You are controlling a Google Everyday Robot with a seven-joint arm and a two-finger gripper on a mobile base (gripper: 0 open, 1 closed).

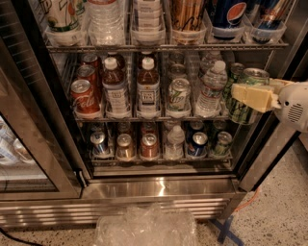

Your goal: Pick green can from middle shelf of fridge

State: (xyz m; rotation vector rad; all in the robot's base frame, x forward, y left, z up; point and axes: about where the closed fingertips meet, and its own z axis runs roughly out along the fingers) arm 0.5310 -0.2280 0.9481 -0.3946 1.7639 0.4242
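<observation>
The fridge stands open, with its middle shelf holding lanes of drinks. The green can, dark green with a silver top, is at the shelf's right end, in front of the fridge's right frame. My gripper reaches in from the right. Its cream near finger lies across the can's front, and the far finger shows behind the can's right side. The gripper is shut on the green can. A second green can stands just behind it.
On the middle shelf stand a red cola can, tea bottles, a pale can with green swirls and a water bottle. Pepsi cans stand above. The glass door on the left is closed. Crumpled plastic lies on the floor.
</observation>
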